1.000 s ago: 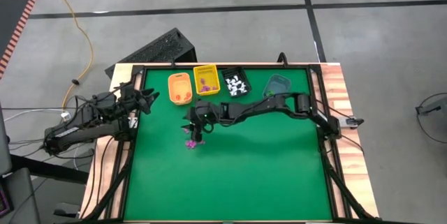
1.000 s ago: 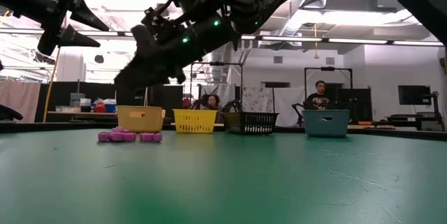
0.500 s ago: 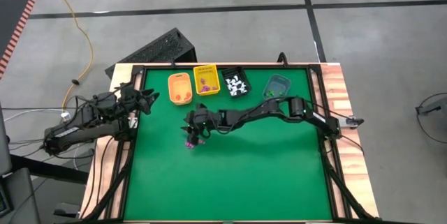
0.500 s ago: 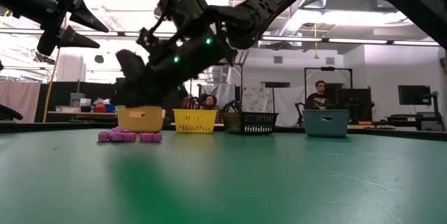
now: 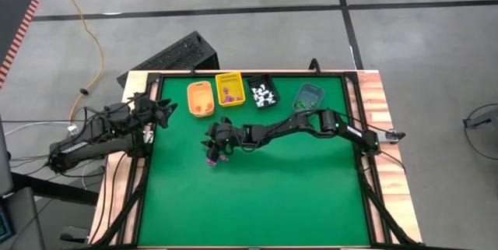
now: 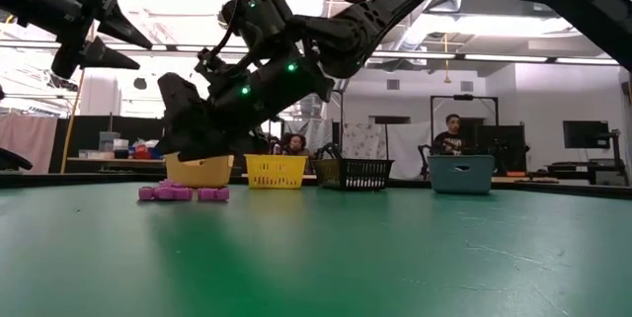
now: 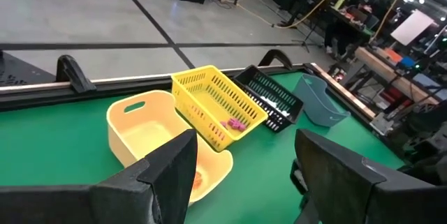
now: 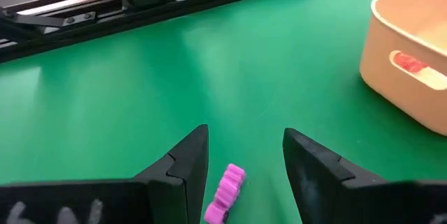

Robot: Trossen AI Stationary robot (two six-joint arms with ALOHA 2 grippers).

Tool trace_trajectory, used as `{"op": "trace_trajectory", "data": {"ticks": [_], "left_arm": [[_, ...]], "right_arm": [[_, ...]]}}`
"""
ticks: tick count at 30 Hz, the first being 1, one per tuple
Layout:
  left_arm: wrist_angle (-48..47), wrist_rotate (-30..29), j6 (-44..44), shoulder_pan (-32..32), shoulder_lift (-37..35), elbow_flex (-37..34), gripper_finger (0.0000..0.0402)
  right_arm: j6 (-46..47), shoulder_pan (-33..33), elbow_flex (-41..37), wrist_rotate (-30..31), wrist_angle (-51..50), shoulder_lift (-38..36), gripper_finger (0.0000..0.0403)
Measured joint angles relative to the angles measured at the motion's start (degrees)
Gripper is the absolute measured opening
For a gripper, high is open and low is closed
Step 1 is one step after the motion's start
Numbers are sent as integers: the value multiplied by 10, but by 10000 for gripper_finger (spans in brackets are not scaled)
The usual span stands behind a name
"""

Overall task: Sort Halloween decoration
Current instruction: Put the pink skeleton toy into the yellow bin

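The right tool hangs low over the green worktop left of centre in the high view, its fingers apart and empty, straddling a purple trinket that lies on the mat between and just ahead of them. In the low view a small cluster of purple trinkets sits at the left of the frame, directly under that tool's dark body, with nothing lying between them.

The left tool waits at the worktop's upper left edge, raised, its fingers spread wide and holding nothing.

Along the top edge of the worktop stand four bins in a row: an orange bin with an orange-brown piece inside, just beside it a yellow basket holding purple pieces, then a black basket with white pieces, and a grey-blue bin holding green pieces. The orange bin is the nearest to the purple cluster.

Beyond the worktop, in the low view, a person sits behind the grey-blue bin.
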Motion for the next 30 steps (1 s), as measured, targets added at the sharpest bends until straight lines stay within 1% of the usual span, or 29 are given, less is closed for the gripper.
{"op": "trace_trajectory", "data": {"ticks": [7,12,22,25,30], "left_arm": [[-17,10,0,0,0,0,231],[-21,18,0,0,0,0,231],[-21,17,0,0,0,0,231],[-23,15,0,0,0,0,231],[-31,13,0,0,0,0,231]], "right_arm": [[21,3,8,0,25,39,179],[40,8,9,13,-17,37,179],[40,7,9,14,-37,37,177],[40,7,9,14,-43,37,159],[40,7,9,13,-55,36,105]]}}
